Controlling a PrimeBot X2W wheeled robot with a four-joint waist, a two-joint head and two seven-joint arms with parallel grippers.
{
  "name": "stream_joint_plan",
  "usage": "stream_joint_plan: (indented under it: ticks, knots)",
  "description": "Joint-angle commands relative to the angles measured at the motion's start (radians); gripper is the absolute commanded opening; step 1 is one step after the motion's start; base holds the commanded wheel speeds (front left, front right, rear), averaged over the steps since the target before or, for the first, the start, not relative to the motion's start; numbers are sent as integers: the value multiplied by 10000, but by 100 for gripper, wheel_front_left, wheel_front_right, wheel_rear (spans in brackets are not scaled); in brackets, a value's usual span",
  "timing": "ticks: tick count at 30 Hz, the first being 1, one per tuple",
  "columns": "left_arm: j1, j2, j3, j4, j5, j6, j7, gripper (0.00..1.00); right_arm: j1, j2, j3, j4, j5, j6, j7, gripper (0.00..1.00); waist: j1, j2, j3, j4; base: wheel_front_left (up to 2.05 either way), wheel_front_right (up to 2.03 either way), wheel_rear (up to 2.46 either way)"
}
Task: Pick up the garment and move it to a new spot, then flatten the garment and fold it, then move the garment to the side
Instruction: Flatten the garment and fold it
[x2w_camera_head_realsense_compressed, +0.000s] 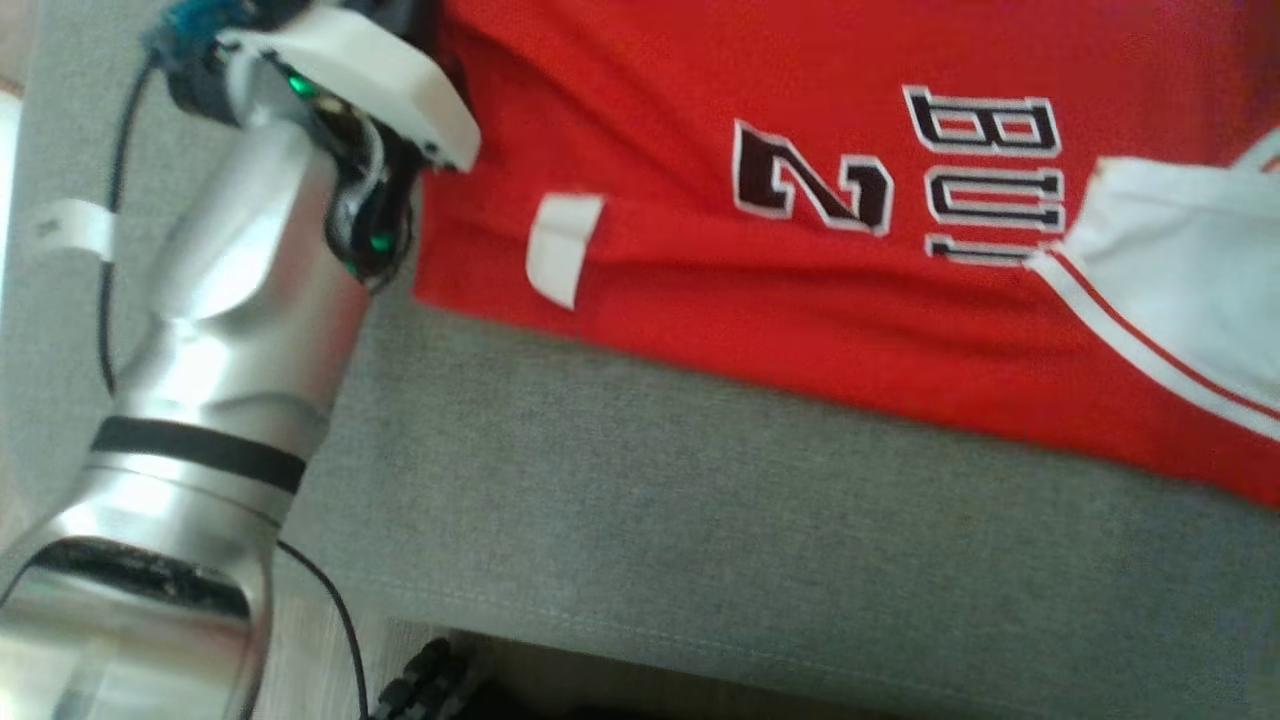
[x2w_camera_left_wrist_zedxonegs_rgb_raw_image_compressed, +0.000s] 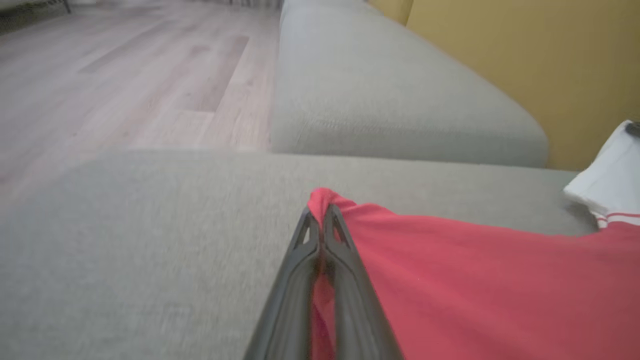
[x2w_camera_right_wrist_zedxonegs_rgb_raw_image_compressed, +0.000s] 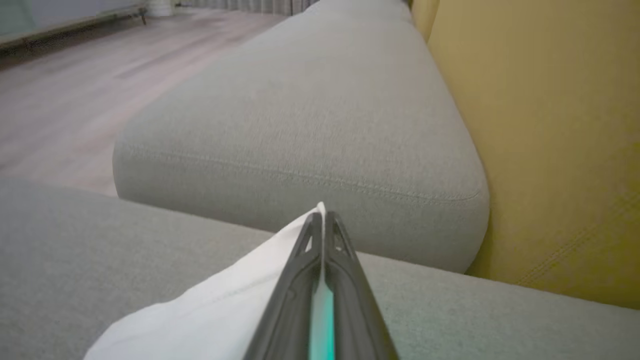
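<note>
Item: garment (x2w_camera_head_realsense_compressed: 800, 330); red jersey with black-and-white lettering and a white sleeve (x2w_camera_head_realsense_compressed: 1180, 270); we find it spread on the grey sofa seat (x2w_camera_head_realsense_compressed: 700, 500), from upper centre to the right edge of the head view
Left gripper (x2w_camera_left_wrist_zedxonegs_rgb_raw_image_compressed: 320, 216): clamped on a red corner of the garment at the centre of the left wrist view; red cloth shows between the fingers; the rest of the garment runs to the lower right
Right gripper (x2w_camera_right_wrist_zedxonegs_rgb_raw_image_compressed: 322, 220): pinched tight on white fabric at the centre of the right wrist view; the cloth trails to the lower left
Left arm (x2w_camera_head_realsense_compressed: 240, 300): silver, at the left of the head view; we note its wrist at the garment's edge, upper left
Surroundings: wood floor (x2w_camera_left_wrist_zedxonegs_rgb_raw_image_compressed: 100, 75), upper left; yellow backrest (x2w_camera_right_wrist_zedxonegs_rgb_raw_image_compressed: 550, 150), right
</note>
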Motion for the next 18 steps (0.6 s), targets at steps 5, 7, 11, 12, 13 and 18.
stream_joint_plan:
  ticks: [5,7,11,12,13,18]
  knots:
    - [349,908,1277,-1141,787,369,-121,0,162,954,-1019,-481,82,63,-1349,0,-1,0,-443,-743,0,0,0]
    - [624,995,1465,-1103,978,404,-122,0,360,1298,-1271,-510,319,63,-1590,0,-1,0,-573,-1037,0,0,0]
    - [1266,1165,1829,-800,1250,434,-122,0,1092,1833,-1516,-855,1171,63,-1810,0,-1,0,-949,-1641,0,0,0]
    - [1430,1237,1935,-716,1311,453,-123,0,1327,1911,-1476,-1130,1405,63,-1822,0,-1,0,-1039,-1808,0,0,0]
    - [1587,1293,2067,-662,1337,449,-123,0,1611,1977,-1422,-1535,1677,63,-1827,0,-1,0,-1120,-1973,0,0,0]
    - [2229,1480,2548,-523,1511,475,-123,0,3177,2125,-974,-3118,3015,63,-1832,0,-1,0,-1544,-2499,0,0,0]
